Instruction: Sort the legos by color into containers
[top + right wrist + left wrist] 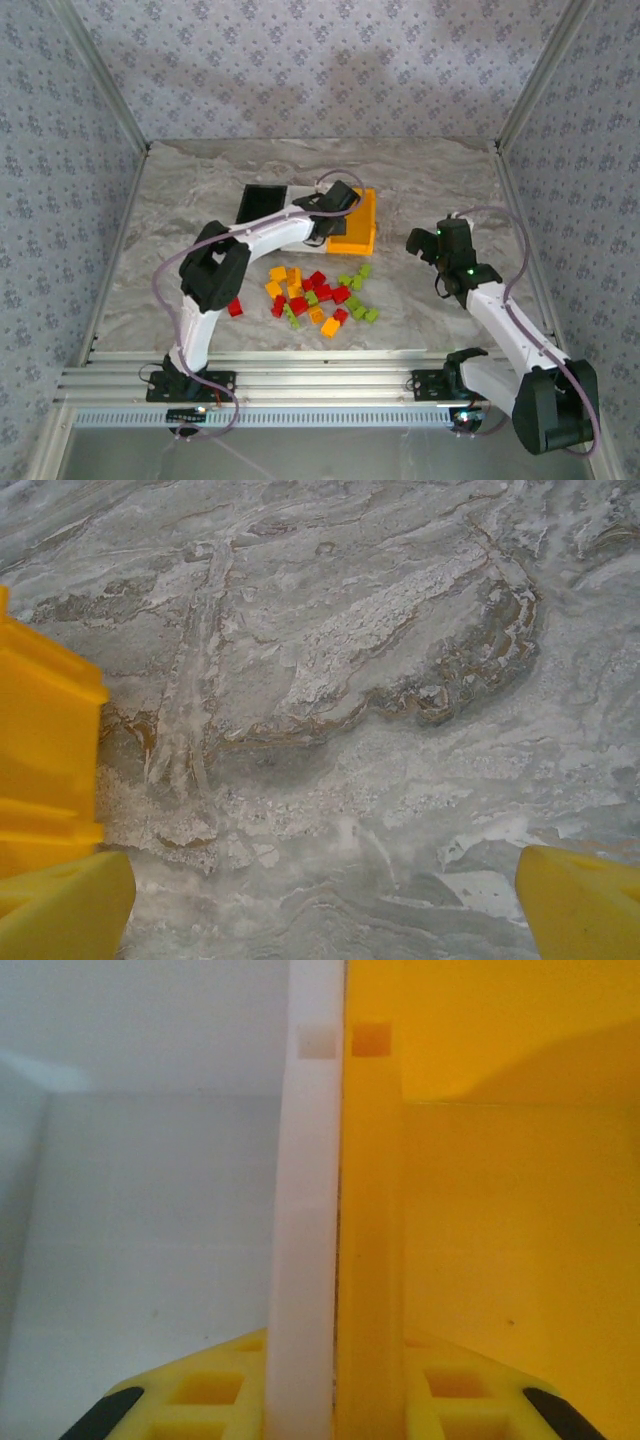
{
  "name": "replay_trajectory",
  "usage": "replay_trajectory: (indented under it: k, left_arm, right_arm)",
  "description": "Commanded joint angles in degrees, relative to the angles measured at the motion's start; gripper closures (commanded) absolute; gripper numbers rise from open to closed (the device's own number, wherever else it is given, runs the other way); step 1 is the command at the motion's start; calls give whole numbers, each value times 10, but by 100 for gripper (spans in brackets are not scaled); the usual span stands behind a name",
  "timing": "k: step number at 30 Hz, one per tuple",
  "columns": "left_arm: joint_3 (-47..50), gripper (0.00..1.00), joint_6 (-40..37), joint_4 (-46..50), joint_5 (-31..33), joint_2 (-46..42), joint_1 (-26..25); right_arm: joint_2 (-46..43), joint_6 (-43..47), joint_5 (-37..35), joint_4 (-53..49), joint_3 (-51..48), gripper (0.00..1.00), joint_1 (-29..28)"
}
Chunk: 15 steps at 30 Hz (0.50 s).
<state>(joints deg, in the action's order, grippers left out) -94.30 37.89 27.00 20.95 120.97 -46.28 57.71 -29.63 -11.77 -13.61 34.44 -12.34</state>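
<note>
The marble table [440,180] is carrying everything, and the 2 arms are reaching out over it from the near edge. The left arm [255,235] is stretching far forward over the containers [357,235], 3 bins joined in 1 row. The row's long axis is running across the table, slightly slanted. The black bin [262,200] is sitting at the left, the white bin [150,1240] in the middle and the orange-yellow bin [520,1240] at the right.

The left gripper [335,1360] is clamping the doubled wall where the white and orange-yellow bins meet, with 1 finger inside each bin. It is gripping the row itself, not a brick. The right gripper [320,880] is hanging just right of the orange-yellow bin, with its jaws spread wide over bare marble and nothing between them.

The legos [315,295] are lying in a loose mixed cluster of red, orange and green between the bins and the arm bases. 1 red brick [235,307] is lying apart, just beside the left arm.

From the right gripper, the cluster is sitting to its left and back toward the bases, and the green bricks on the right fringe are nearest to it. With the left claw occupied on the bins, the free right arm is looking better placed for a pick. The bricks are showing too small to read each one's long axis.
</note>
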Motion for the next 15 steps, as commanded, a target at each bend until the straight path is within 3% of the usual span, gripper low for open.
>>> replay_trajectory:
  k: [1, 6, 7, 9, 11, 15]
  left_arm:
    - [-34, 100, 59, 58, 60, 11, -6]
    - [-41, 100, 80, 85, 89, 19, -24]
    - [-41, 95, 82, 84, 84, 21, -25]
    - [-39, 66, 80, 77, 77, 24, -25]
    - [-29, 48, 74, 58, 69, 18, -25]
    - [-25, 33, 50, 34, 69, -18, -25]
  right_arm:
    - [-17, -14, -12, -18, -6, 0, 4]
    - [-21, -16, -8, -16, -11, 0, 5]
    - [-20, -18, -6, -14, -12, 0, 5]
    - [-18, -26, -5, -14, -14, 0, 5]
    - [-16, -29, 2, -18, -13, 0, 4]
    - [-17, -28, 25, -47, -4, 0, -3]
